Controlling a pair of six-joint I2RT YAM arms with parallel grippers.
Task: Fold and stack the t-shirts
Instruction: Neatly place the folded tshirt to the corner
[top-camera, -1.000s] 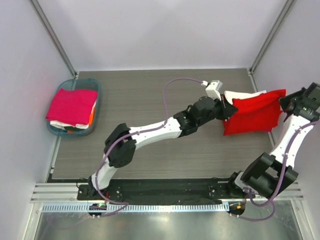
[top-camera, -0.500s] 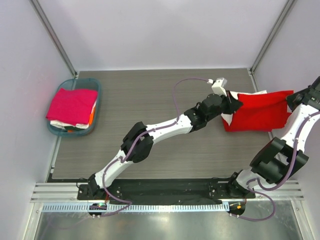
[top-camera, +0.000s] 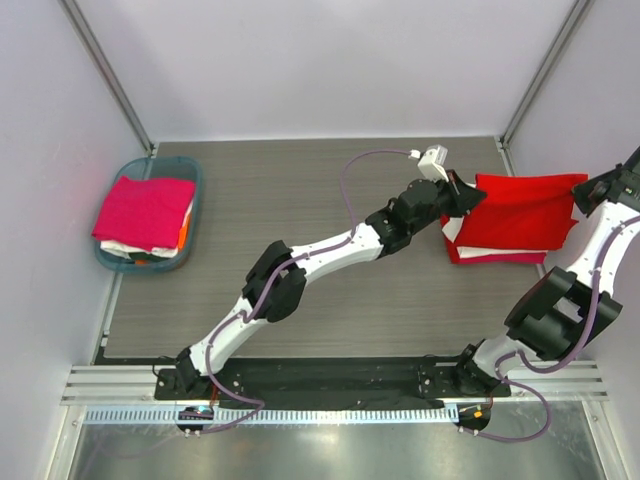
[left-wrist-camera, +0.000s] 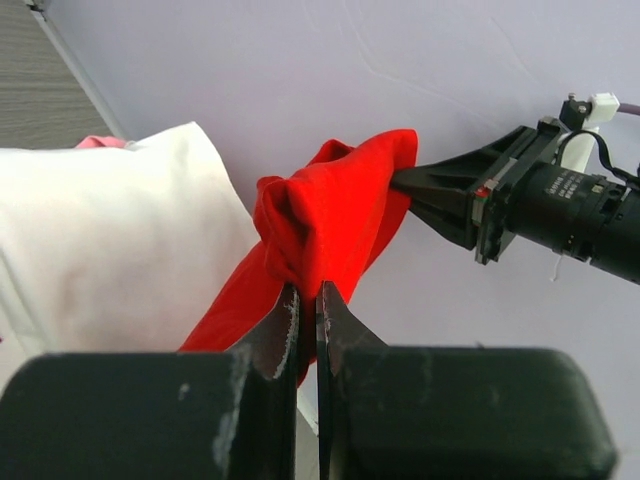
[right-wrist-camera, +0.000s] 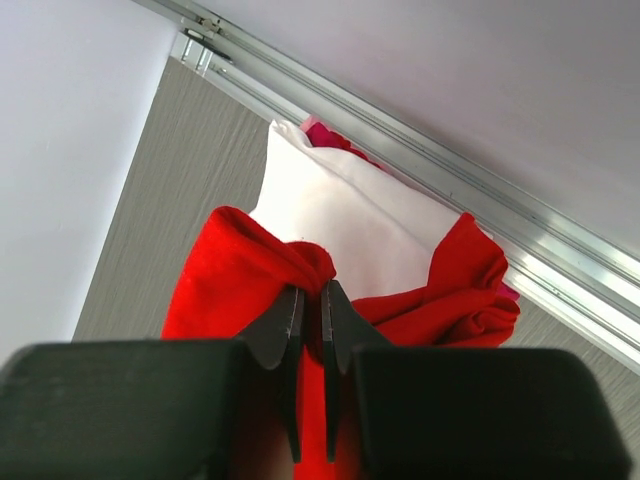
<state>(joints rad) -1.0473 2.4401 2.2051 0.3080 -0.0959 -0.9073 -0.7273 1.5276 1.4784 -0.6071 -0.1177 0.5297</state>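
I am pinching the red shirt with both of my grippers. My left gripper is clamping narrow on one bunched corner of the cloth. My right gripper is doing the same on the opposite corner, its jaws nearly together with red fabric squeezed between them. The shirt is spanning between the two grips at the right side of the table, close to the wall.

Just beneath it a folded white shirt is lying flat, with a pink edge peeking out from under it, so a stack is forming there. I judge that I am in the middle of laying the red shirt on that stack, or making a fold over it. I cannot tell for sure which.

The next move is calling for both grips to come down together, holding the edge taut and square with the white shirt. Both should then let go at once so nothing bunches.

Far off at the left, a teal basket is holding more shirts, with a magenta shirt on top.
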